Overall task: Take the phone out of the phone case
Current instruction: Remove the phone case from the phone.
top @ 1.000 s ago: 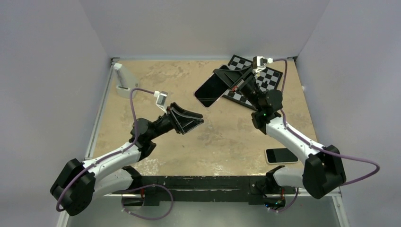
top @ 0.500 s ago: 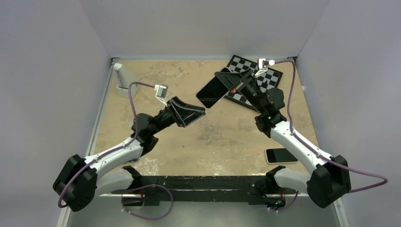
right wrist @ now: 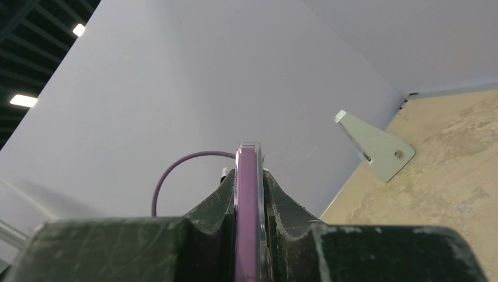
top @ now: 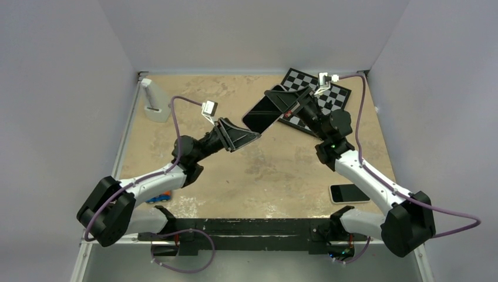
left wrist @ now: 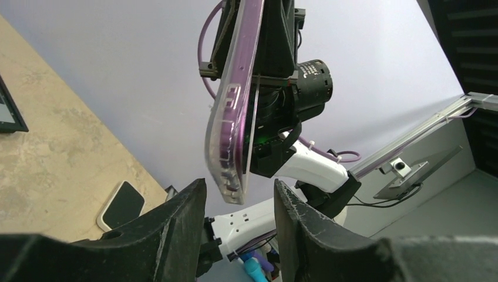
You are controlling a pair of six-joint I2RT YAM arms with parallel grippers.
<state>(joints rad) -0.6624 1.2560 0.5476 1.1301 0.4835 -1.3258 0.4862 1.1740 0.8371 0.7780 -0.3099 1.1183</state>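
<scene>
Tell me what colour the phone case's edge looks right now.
Clear with a purple tint; the phone case edge shows best in the left wrist view.

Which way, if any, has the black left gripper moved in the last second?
Yes. The left gripper moved up-image toward the fixed black-and-white checkered board, nearing the cased phone.

The phone case (left wrist: 226,135) runs off the left wrist view's top edge; the right gripper (top: 282,100) covers the far end of the phone (top: 262,115).
</scene>
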